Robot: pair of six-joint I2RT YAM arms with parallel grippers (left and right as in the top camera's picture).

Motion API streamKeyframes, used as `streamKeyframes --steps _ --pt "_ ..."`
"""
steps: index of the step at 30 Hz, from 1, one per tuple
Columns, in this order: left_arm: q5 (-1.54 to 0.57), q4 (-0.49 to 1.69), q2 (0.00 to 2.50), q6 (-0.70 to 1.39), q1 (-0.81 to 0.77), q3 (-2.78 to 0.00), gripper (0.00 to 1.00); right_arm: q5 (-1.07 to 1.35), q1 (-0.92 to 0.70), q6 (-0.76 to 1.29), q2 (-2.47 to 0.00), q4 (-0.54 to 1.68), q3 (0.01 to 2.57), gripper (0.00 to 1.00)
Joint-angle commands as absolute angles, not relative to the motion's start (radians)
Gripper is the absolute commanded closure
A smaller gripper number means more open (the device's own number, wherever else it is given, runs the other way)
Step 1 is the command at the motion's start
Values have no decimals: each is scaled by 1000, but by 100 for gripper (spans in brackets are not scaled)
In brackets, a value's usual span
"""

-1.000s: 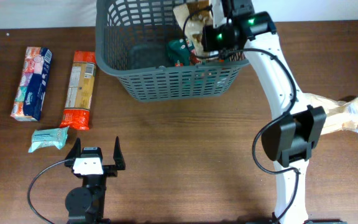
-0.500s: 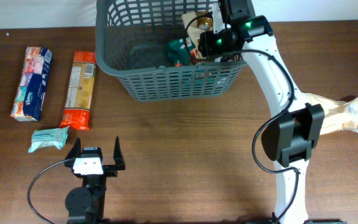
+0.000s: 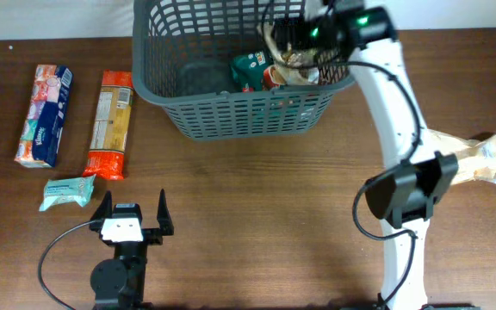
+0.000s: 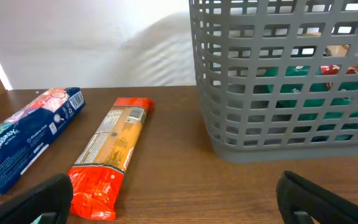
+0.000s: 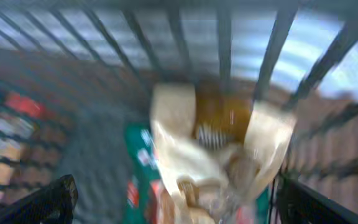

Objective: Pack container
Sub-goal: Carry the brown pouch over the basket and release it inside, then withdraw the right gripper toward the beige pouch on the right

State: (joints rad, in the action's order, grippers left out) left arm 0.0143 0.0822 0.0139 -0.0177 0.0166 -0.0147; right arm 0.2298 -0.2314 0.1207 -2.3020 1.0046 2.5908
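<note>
The container [image 3: 231,116] stands at the far side of the table [image 3: 257,207]. The right gripper [image 5: 176,198] hangs over it with its jaws wide apart and empty. A beige bag [image 5: 210,143] lies inside below it. The left gripper [image 3: 133,209] rests near the front edge, also wide and empty.

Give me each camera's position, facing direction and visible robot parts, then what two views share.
Overhead: fixed above the table, looking straight down; left claw near the front edge, right claw over the grey basket.
Left wrist: low over the table, facing the basket's wall; own fingers at bottom corners.
Right wrist: above the basket, looking down at a beige bag, blurred; own fingers at bottom corners.
Shared: overhead and left wrist show the orange packet and Kleenex pack.
</note>
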Motion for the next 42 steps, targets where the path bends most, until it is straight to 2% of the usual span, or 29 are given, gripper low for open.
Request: streamKeyframes --steps 1,10,12,16,19,22,29,36,39,42 --pt "4 83 5 -15 23 -9 1 310 -213 102 -2285 1016 2756 1" --pt "4 83 5 -15 23 -9 1 282 -197 113 -2274 1090 3068 1" --pt "4 83 5 -15 23 -9 1 167 -177 141 -2259 1103 3123 1" --pt "4 83 5 -15 23 -9 1 -231 -112 266 -2186 1168 3141 1" --pt "4 83 5 -15 23 -9 1 -519 -51 433 -2132 1302 3141 1" --pt "4 83 5 -15 23 -9 1 -688 21 570 -2086 1465 3141 1" --pt "4 83 5 -15 23 -9 1 -702 153 607 -2067 1640 3140 1" --pt "4 83 5 -15 23 -9 1 -659 237 551 -2069 1699 3096 1" --pt "4 83 5 -15 23 -9 1 -617 284 609 -2069 1699 2999 1" --pt "4 83 5 -15 23 -9 1 -570 342 756 -2069 1699 2837 1"
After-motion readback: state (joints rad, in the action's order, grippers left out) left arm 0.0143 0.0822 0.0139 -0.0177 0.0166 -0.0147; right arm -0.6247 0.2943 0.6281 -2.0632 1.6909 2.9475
